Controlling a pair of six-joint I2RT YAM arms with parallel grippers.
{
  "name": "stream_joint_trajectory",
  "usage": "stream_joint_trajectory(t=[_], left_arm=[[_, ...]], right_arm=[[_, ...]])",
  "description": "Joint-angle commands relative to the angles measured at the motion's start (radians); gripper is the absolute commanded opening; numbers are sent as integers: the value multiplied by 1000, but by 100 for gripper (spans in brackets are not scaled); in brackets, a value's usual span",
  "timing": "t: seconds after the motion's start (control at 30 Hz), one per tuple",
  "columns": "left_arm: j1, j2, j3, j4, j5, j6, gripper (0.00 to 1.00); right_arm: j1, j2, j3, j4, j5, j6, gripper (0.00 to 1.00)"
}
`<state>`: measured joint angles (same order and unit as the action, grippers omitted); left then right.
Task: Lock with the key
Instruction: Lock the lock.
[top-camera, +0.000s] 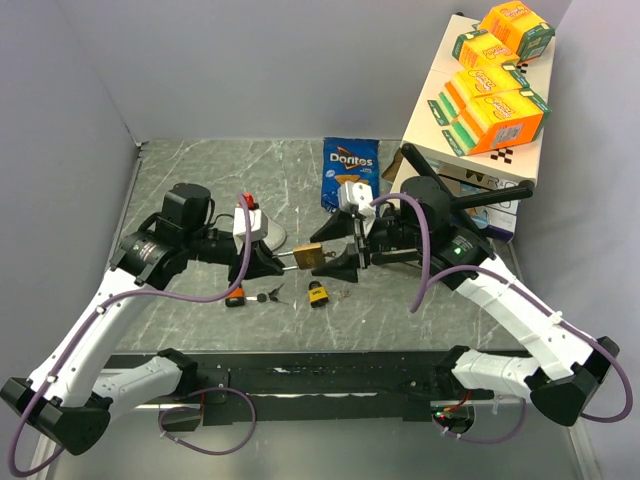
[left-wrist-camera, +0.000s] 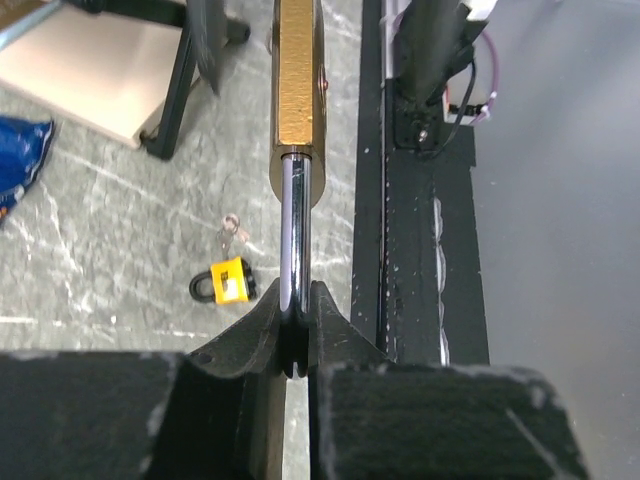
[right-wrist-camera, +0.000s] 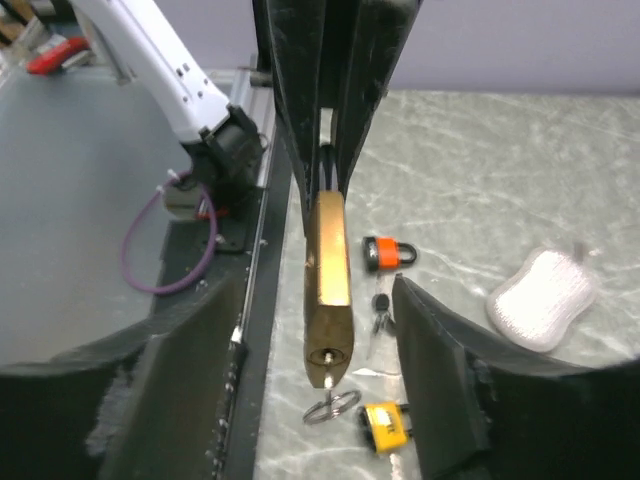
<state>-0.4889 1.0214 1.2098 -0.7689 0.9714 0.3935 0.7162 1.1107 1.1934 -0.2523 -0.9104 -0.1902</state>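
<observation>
A brass padlock (top-camera: 310, 256) hangs in the air between the two arms. My left gripper (top-camera: 268, 265) is shut on its steel shackle (left-wrist-camera: 296, 240), and the brass body (left-wrist-camera: 297, 80) points away from it. A key (right-wrist-camera: 328, 378) sits in the keyhole at the body's free end, with its ring (right-wrist-camera: 335, 405) dangling below. My right gripper (top-camera: 347, 258) is open. Its fingers (right-wrist-camera: 440, 370) stand on either side of the padlock (right-wrist-camera: 328, 285) without touching the body or the key.
On the table below lie an orange padlock (top-camera: 236, 298), a black key (top-camera: 266, 295) and a yellow padlock (top-camera: 319, 293). A white pad (top-camera: 258, 228) sits behind the left arm. A Doritos bag (top-camera: 350, 170) and stacked orange boxes (top-camera: 495, 90) are at the back right.
</observation>
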Motion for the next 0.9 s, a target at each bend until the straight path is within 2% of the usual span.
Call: stream_joint_trajectory(t=[0.0,0.2,0.37,0.77,0.87], left_arm=[[0,-47,7,45,18,2,1],[1,-41,27,16,33,31,1],[0,-38,27,28,53,27,1],[-2,-27,30,19,70,39,1],[-2,-23,33,14,76,45,1]], right_arm=[[-4,-17,78,-138,-18,-135,80],[-15,-22,95,-321,-24,-256,80],[-14,-5,87,-321,-19,-247,77],[-3,52,112,-255,-41,-198,59],[3,69,126,-268,-41,-207,58]])
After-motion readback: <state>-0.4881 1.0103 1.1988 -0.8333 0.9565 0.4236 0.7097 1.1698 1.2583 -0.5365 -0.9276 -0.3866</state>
